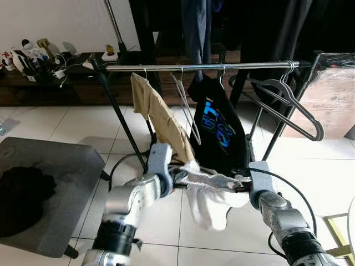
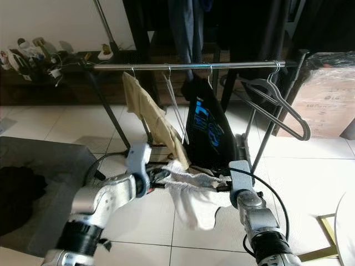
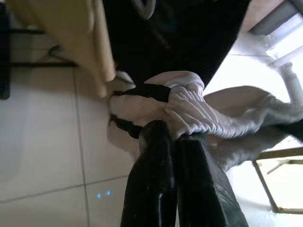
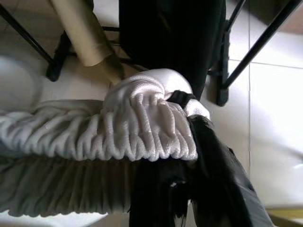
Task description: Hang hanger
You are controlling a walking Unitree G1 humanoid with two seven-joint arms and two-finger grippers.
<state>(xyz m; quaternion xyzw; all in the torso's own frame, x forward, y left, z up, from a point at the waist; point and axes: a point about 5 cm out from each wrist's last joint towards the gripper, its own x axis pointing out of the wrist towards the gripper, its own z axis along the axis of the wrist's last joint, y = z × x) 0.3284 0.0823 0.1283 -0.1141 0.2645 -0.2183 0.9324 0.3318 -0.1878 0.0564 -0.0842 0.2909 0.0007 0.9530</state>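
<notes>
A white garment [image 1: 208, 206] is bunched up and stretched between my two grippers, low in front of the clothes rail [image 1: 222, 66]. My left gripper [image 1: 180, 178] is shut on its left end, the fingers [image 3: 151, 179] pressed together on the ribbed white cloth. At the other end my right gripper [image 1: 242, 185] is shut too, its fingers [image 4: 218, 179] clamped around gathered cloth. The garment hangs well below the rail, just in front of a black T-shirt [image 1: 219, 127] with blue print.
On the rail hang a beige garment [image 1: 158, 113], a bare wire hanger [image 1: 186, 102] and grey hangers [image 1: 288, 105] at the right. A grey table [image 1: 55, 166] with dark cloth [image 1: 22, 197] stands to my left. A cardboard box [image 1: 333, 102] sits at the far right.
</notes>
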